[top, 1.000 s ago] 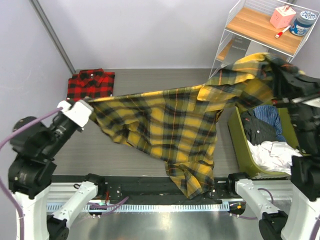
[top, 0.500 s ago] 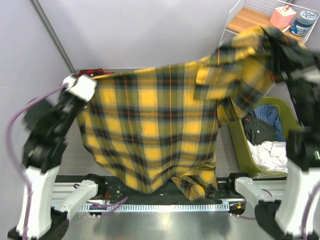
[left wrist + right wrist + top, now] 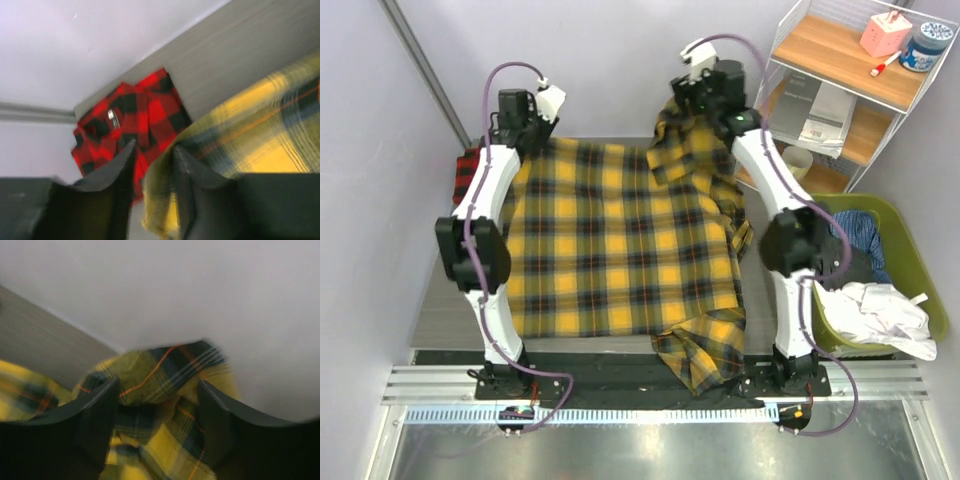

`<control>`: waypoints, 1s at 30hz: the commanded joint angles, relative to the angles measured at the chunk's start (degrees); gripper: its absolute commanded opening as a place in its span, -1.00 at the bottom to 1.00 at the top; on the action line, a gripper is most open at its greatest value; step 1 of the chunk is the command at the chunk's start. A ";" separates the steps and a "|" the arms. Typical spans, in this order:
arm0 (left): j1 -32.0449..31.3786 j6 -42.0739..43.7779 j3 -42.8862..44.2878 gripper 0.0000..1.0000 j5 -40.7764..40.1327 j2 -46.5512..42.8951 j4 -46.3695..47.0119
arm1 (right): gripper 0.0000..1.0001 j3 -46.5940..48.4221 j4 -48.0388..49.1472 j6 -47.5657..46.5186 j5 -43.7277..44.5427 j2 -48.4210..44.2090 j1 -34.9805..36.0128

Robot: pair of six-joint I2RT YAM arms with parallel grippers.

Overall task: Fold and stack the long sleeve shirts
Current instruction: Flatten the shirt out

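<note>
Arms now reach back—yellow shirt point(image 3: 620, 240) lies spread. I open left gripper point(image 3: 154, 147) and right gripper point(image 3: 157, 384) to let go of it; right-side bunching could skew folds.

Red shirt point(image 3: 462, 172) lay far left, mostly hidden behind left arm point(image 3: 485, 190) and yellow shirt point(image 3: 620, 240); right wrist view was blurred.

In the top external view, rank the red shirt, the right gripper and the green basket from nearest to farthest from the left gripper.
From the left gripper:
1. red shirt, just to its left, at the table's far corner.
2. right gripper, across the yellow shirt.
3. green basket, far right, beside the table.
</note>
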 commanded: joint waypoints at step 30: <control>2.47 2.55 -31.98 0.13 9.26 -6.23 -27.98 | -0.15 -44.61 -31.86 -6.49 -2.30 -14.99 -5.00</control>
